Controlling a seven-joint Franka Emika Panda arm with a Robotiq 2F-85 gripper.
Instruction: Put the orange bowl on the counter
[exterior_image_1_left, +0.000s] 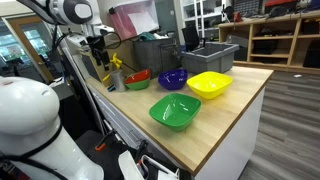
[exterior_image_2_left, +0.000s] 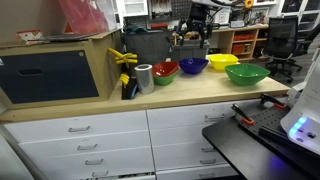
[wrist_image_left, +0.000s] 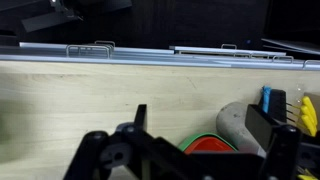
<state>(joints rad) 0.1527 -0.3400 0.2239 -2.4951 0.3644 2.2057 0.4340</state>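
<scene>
The orange bowl (exterior_image_1_left: 138, 75) sits nested in a green bowl (exterior_image_1_left: 137, 83) at the far end of the row of bowls on the light wood counter (exterior_image_1_left: 225, 125). It also shows in an exterior view (exterior_image_2_left: 166, 67) and at the bottom of the wrist view (wrist_image_left: 206, 147), with the green rim (wrist_image_left: 188, 142) around it. My gripper (wrist_image_left: 200, 125) is open and empty, above the orange bowl and not touching it. It shows in both exterior views (exterior_image_1_left: 98, 50) (exterior_image_2_left: 190, 38).
A purple bowl (exterior_image_1_left: 173, 78), a yellow bowl (exterior_image_1_left: 209, 85) and a green bowl (exterior_image_1_left: 175, 112) stand along the counter. A grey bin (exterior_image_1_left: 210, 55) is behind them. A grey cylinder (wrist_image_left: 236, 125) and yellow tools (exterior_image_2_left: 125, 68) stand close beside the orange bowl.
</scene>
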